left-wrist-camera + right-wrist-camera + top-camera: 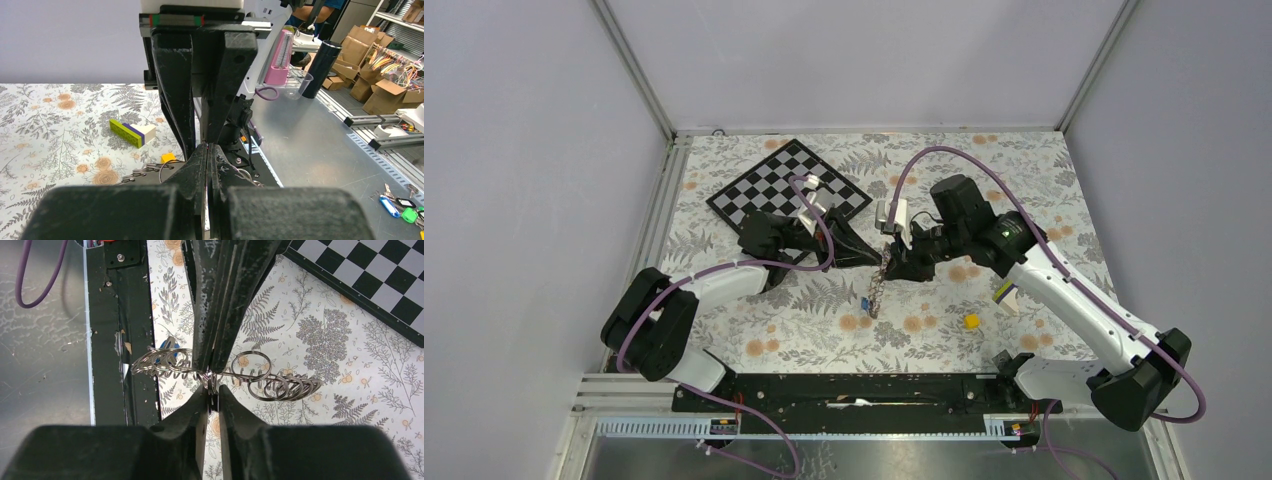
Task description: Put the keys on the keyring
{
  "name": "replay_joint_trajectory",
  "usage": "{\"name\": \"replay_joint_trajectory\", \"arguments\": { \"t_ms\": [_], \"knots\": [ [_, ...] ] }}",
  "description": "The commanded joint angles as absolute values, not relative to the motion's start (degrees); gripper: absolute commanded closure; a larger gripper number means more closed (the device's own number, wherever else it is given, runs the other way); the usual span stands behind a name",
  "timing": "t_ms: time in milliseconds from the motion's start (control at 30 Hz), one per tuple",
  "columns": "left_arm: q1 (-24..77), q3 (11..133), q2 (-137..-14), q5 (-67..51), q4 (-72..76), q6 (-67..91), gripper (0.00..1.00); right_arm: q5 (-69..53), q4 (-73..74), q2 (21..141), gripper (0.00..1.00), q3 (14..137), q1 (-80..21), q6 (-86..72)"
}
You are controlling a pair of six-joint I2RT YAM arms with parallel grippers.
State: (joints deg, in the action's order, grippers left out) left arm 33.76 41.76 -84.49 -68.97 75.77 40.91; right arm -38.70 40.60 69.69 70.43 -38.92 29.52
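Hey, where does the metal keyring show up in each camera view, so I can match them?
Top external: the keyring is a thin vertical strand at the picture's centre.
Left wrist: the keyring sits in the lower middle, rings left of centre.
Right wrist: the keyring stretches across the middle.
Shared landmark: the floral tablecloth beneath it.

No writing, label, brand, number or sign can be read anywhere.
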Motion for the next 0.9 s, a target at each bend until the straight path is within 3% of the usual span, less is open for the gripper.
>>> {"name": "replay_joint_trajectory", "arguments": {
  "t_ms": [0,200,367,467,667,867],
  "knots": [
    [33.40,42.22,-83.87,-67.38,82.92,42.83,1.00,-40.78,38.79,69.71,0.83,70.22,-38.48,28.75],
    [33.39,41.97,-84.21,-66.97,84.10,43.68,1.00,-42.03,38.58,70.54,0.91,70.58,-38.49,28.23],
    [33.40,41.69,-84.20,-66.89,84.20,43.51,1.00,-42.95,38.72,71.42,0.92,71.41,-38.49,27.76],
    [33.40,41.57,-84.07,-66.93,84.16,43.27,1.00,-42.46,38.73,71.19,0.88,71.50,-38.48,27.75],
    [33.23,41.35,-83.98,-67.06,83.91,42.73,1.00,-39.97,38.80,68.44,0.64,71.10,-37.57,28.06],
    [33.12,41.70,-84.63,-67.21,83.92,42.97,1.00,-40.57,39.99,65.73,0.59,72.40,-35.59,28.87]
  ]
}}
